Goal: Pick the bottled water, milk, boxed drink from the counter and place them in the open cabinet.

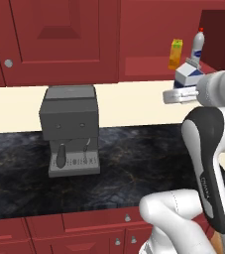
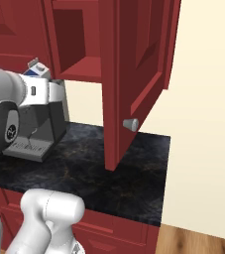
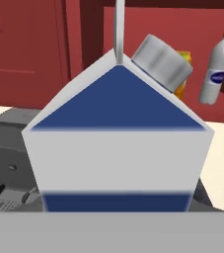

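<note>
The milk (image 1: 188,74) is a white carton with a blue band and a grey cap. It hangs in the air in front of the open cabinet (image 1: 148,67), with my gripper (image 1: 186,82) shut on it. In the hand view the milk (image 3: 118,143) is very close and hides my fingers. On the cabinet's shelf the orange-yellow boxed drink (image 1: 176,53) and the bottled water (image 1: 198,47) stand upright side by side. The bottled water (image 3: 216,69) shows past the carton, and a sliver of the boxed drink (image 3: 184,79) shows behind its cap. The right base view shows the milk (image 2: 36,68) atop the hand, left of the open cabinet (image 2: 79,44).
A grey coffee machine (image 1: 70,128) stands on the black marbled counter (image 1: 134,168), below and left of the hand. The cabinet's open door (image 2: 134,74) juts out over the counter (image 2: 109,173). Closed red cabinets (image 1: 49,34) hang to the left.
</note>
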